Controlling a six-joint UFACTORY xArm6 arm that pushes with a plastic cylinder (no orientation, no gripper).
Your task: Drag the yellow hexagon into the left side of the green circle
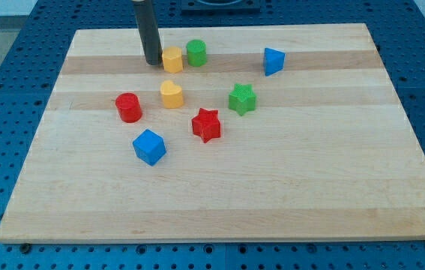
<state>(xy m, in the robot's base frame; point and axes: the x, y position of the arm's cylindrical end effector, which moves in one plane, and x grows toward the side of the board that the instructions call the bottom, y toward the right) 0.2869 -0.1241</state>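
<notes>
Clutter below yellow hexagon [172, 59]: yellow heart [171, 94], red cylinder [129, 107], red star [206, 124], green star [242, 98], blue cube [149, 146]. Blue block [273, 61] far right. Hexagon small, upright, near worktop [309, 187] top edge, touching green circle [196, 52] on its right. My tip [153, 62] just left of hexagon; no jaws fitted.

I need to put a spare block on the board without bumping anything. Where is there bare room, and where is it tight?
Bare wood runs along the view's bottom below the blue cube, and down the right side past the green star. It is crowded near the top: my tip, the yellow hexagon and the green circle sit close together.
</notes>
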